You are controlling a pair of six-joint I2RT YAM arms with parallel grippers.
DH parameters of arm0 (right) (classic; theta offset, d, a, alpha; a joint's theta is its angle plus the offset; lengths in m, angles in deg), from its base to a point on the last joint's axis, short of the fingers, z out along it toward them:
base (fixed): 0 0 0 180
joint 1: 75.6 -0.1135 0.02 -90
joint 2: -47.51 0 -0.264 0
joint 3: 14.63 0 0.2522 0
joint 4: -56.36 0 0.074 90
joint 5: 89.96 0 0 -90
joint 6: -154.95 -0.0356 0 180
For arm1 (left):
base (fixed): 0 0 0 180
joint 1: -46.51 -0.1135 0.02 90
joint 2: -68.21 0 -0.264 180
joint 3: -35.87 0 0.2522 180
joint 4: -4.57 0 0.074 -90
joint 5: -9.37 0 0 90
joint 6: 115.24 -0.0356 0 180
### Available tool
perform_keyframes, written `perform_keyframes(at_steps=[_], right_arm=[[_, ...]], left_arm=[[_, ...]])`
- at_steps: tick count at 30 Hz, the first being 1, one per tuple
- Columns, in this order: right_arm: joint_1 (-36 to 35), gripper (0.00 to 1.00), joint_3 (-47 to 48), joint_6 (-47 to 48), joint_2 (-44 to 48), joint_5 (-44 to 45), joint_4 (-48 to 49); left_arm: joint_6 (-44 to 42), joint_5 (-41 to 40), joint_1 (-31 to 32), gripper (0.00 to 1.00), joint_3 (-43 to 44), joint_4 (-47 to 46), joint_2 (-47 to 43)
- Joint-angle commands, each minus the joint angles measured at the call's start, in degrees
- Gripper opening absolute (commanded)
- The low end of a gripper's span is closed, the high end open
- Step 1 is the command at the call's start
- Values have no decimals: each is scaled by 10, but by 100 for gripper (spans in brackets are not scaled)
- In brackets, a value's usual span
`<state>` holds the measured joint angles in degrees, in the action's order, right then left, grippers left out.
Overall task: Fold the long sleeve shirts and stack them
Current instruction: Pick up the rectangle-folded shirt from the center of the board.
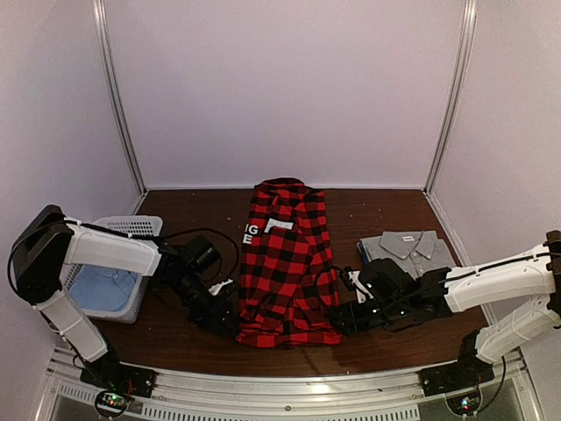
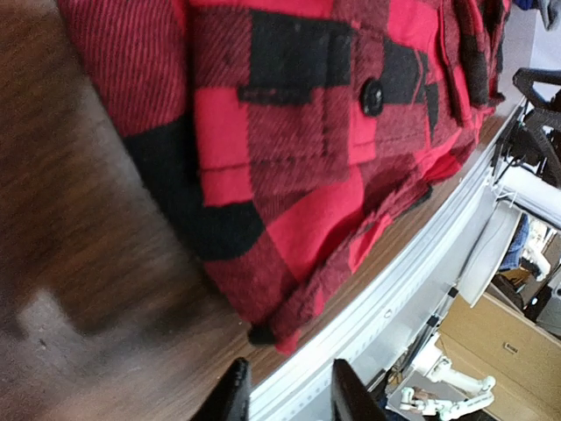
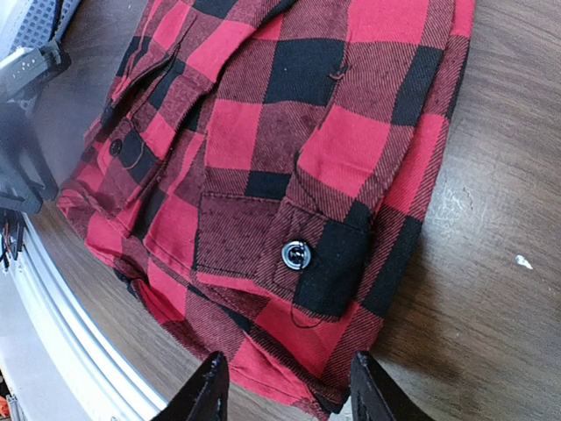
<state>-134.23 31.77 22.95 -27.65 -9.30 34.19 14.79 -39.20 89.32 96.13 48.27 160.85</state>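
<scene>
Bearing white "G", "E": checked flannel (image 1: pixel 289 281)

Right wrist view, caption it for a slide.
Open right tool poised at the near edge of the folded red-and-black buffalo-check flannel shirt, beside its buttoned cuff, on a dark wooden table.

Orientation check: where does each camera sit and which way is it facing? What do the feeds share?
Top external: fixed above and behind the bases, looking down on the table; left arm, right arm, flannel, grey shirt, basket.
Left wrist: low at the flannel's near-left corner, looking at it and the near rail; open left gripper at bottom.
Right wrist: low at the near-right corner, facing a buttoned cuff; open right gripper at bottom.
Shared: both wrist views show the flannel's near hem and rail.
</scene>
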Motion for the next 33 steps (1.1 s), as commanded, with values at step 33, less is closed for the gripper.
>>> perform_keyframes(at_steps=[33], right_arm=[[-3,52,-18,-45,21,9,23]], left_arm=[[7,-37,44,10,-4,-90,21]])
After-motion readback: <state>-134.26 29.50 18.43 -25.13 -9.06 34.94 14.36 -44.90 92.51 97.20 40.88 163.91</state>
